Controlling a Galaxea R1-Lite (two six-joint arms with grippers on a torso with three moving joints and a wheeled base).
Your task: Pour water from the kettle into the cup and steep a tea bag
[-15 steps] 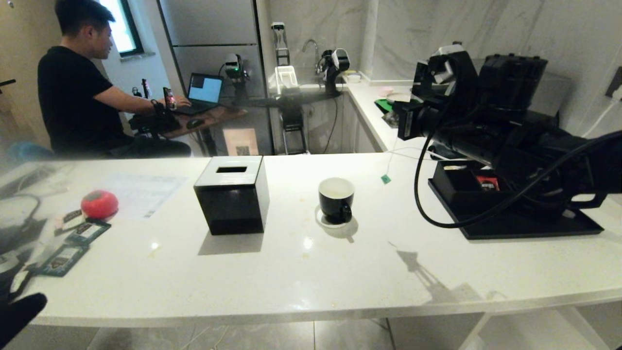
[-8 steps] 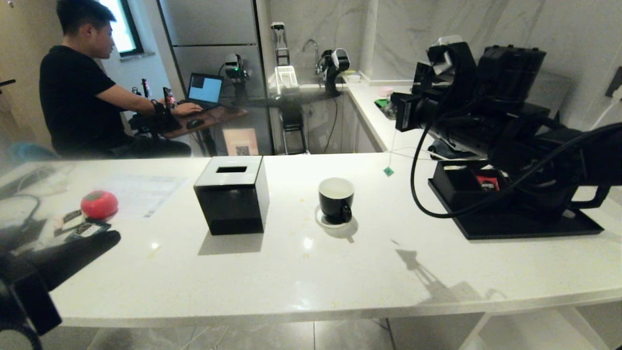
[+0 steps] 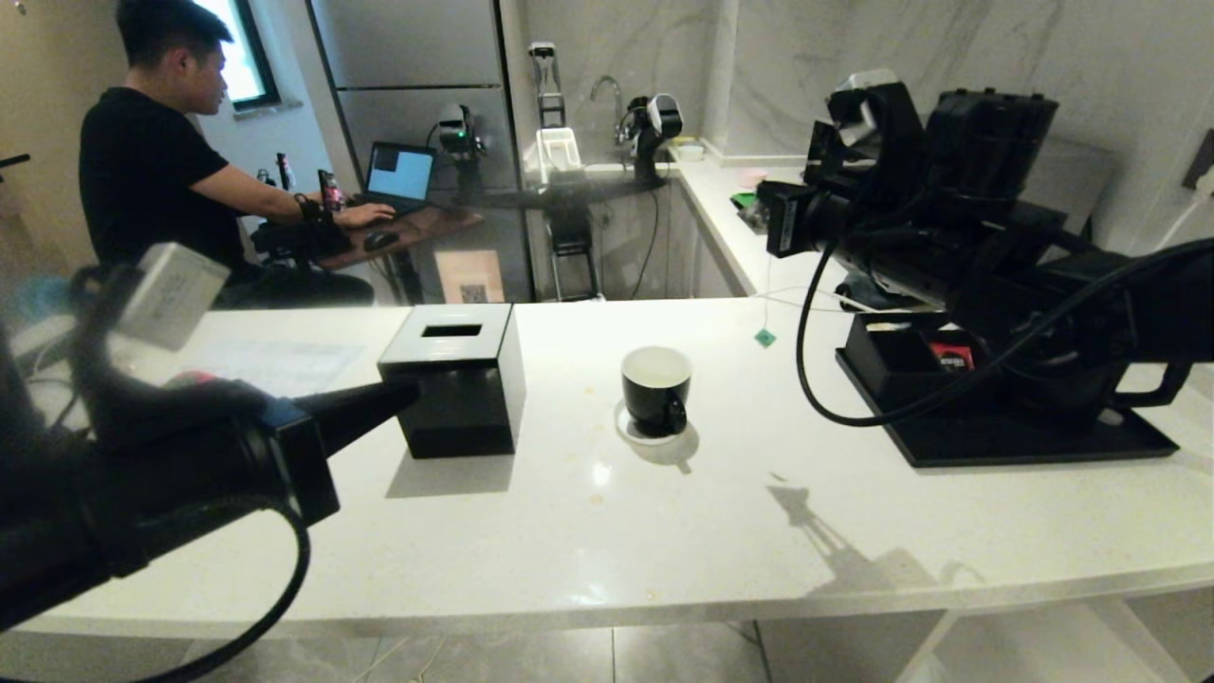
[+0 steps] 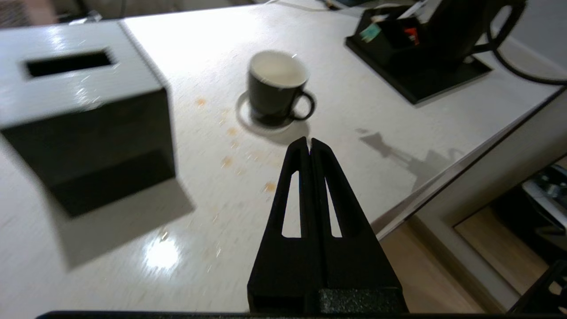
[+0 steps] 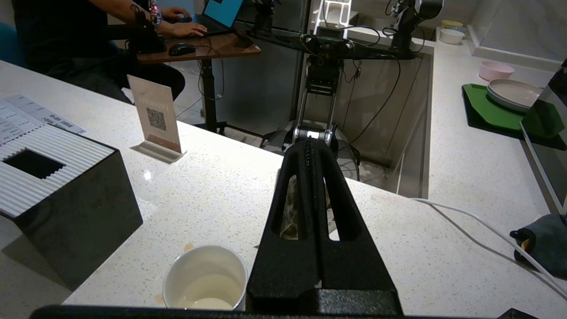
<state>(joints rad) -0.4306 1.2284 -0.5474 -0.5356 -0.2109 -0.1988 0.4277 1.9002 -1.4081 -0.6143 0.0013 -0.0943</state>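
A white tabletop (image 3: 588, 531) is shown. The cup (image 3: 656, 389), a black mug with a white inside, stands near its middle, right of a black tissue box (image 3: 453, 379). The left end effector (image 3: 403, 394), fingers pressed together and empty, is held before the box. The right end effector (image 5: 308, 146) is closed, raised above the tabletop, a green tag (image 3: 764, 337) dangling beneath. The kettle (image 3: 996, 142) is seen behind the right arm, at the tray (image 3: 996, 441).

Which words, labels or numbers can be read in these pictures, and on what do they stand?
Card stand: a QR code; the pale word above it is too faint to read.
Paper sheet: printed lines, too small to read.
Red packet: print too small to read.
Green tag: no text visible.
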